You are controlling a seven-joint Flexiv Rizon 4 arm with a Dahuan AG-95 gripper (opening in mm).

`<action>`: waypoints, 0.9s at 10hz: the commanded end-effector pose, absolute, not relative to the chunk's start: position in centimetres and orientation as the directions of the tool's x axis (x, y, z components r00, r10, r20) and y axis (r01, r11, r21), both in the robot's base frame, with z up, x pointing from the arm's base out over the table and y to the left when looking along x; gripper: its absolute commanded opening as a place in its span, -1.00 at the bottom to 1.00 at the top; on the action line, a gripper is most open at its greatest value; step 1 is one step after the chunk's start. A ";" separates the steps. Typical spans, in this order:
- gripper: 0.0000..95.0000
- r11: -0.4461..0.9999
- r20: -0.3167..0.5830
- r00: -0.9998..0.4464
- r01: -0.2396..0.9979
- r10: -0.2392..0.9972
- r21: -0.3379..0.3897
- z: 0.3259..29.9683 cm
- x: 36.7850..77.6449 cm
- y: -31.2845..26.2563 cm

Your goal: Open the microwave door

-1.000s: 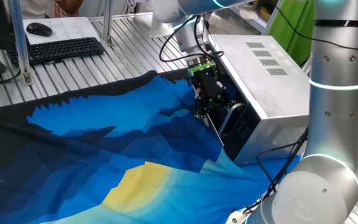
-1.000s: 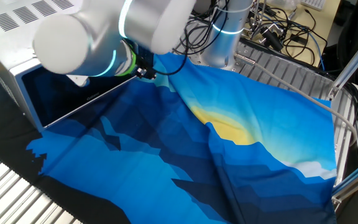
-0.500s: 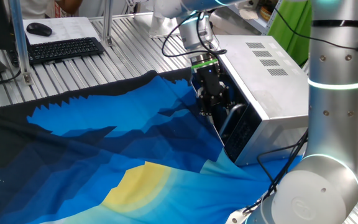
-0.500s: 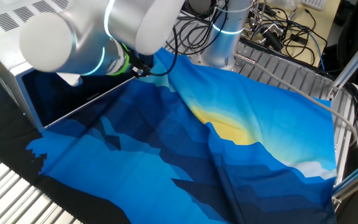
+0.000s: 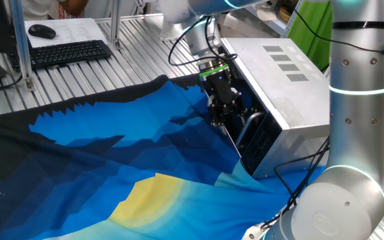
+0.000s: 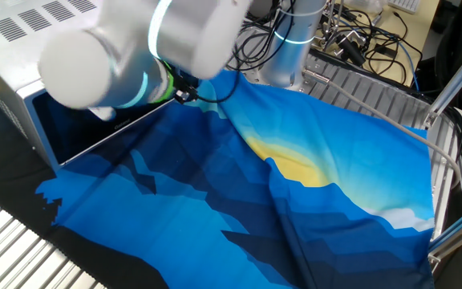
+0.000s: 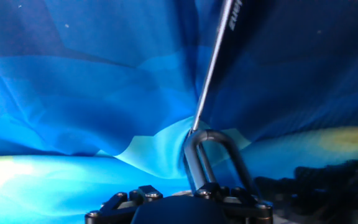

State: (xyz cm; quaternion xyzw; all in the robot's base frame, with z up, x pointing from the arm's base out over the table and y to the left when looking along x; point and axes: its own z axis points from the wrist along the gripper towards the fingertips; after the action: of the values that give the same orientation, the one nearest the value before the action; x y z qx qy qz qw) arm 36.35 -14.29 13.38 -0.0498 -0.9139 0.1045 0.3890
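The microwave [image 5: 282, 73] is a silver-grey box with vent slots on top, at the right of the table; it also shows at the far left of the other fixed view [image 6: 14, 36]. The microwave door [image 5: 245, 143] is dark glass and faces the blue cloth. Its curved silver handle [image 5: 247, 125] is beside my black gripper [image 5: 217, 119], which is pressed up against it. In the hand view the handle [image 7: 211, 155] loops up above the gripper's body [image 7: 179, 208], by the door's thin edge [image 7: 213, 62]. The fingertips are visible in one fixed view.
A blue and yellow cloth [image 5: 112, 160] covers the table in front of the microwave. A keyboard [image 5: 65, 52] and mouse [image 5: 42, 31] lie at the back left. The arm's thick silver column [image 5: 365, 120] stands at the right. Cables [image 6: 351, 40] are piled behind the cloth.
The gripper moved slightly in toward the microwave half a second ago and has now drawn back towards the cloth. The door looks about the same.
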 end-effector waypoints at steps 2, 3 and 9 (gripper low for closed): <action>0.60 0.974 0.744 -0.648 -0.015 0.161 -0.224 13.4 36.2 -14.0; 0.60 0.974 0.745 -0.645 -0.005 0.169 -0.225 13.4 35.9 -14.1; 0.60 0.981 0.748 -0.637 0.081 0.188 -0.178 12.9 34.3 -14.0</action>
State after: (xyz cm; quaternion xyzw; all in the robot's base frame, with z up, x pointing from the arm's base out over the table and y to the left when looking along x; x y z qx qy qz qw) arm 34.59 -13.99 12.98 -0.0663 -0.9043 0.0720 0.4156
